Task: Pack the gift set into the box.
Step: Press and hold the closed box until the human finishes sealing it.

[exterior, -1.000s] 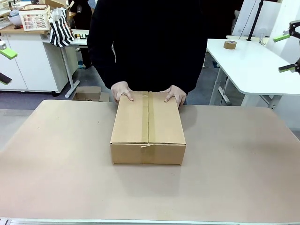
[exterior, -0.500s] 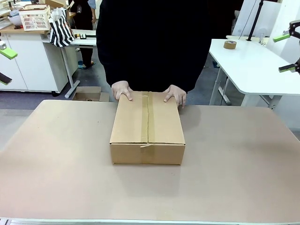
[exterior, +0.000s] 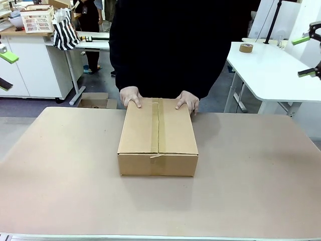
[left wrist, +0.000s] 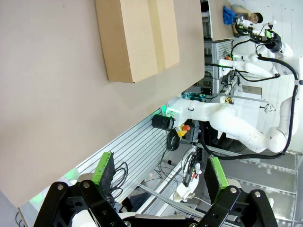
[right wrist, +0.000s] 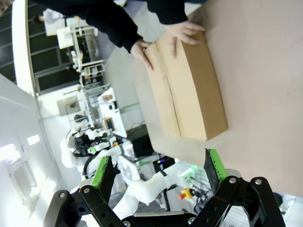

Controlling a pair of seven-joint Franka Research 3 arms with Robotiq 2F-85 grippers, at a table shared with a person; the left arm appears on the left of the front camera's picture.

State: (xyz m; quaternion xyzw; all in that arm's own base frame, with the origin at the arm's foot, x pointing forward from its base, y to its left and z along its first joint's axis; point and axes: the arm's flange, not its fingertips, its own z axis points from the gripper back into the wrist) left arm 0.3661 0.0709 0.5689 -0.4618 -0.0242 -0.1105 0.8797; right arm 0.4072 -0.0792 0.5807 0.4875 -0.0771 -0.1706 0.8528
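The box (exterior: 158, 133) lies flat in the middle of the brown table (exterior: 251, 170), flaps shut, with brown tape along its top seam. A person in black stands at the far side with both hands (exterior: 131, 96) resting on the box's far edge. The gift set is out of view. My left gripper (exterior: 6, 70) hangs open, raised at the far left, well away from the box. My right gripper (exterior: 307, 56) hangs open at the far right, also raised. The left wrist view shows the open left gripper (left wrist: 160, 172) and the box (left wrist: 137, 38). The right wrist view shows the open right gripper (right wrist: 158, 171), the box (right wrist: 187, 90) and a hand (right wrist: 184, 33).
A white side table (exterior: 271, 70) with a tape roll (exterior: 246, 47) stands at the back right. At the back left are a white lattice basket (exterior: 37, 20) and a striped bag (exterior: 65, 30). A small carton (exterior: 95, 100) sits on the floor beyond the table.
The person's body has shifted a little to the right. The hands, the box and both grippers have stayed where they were.
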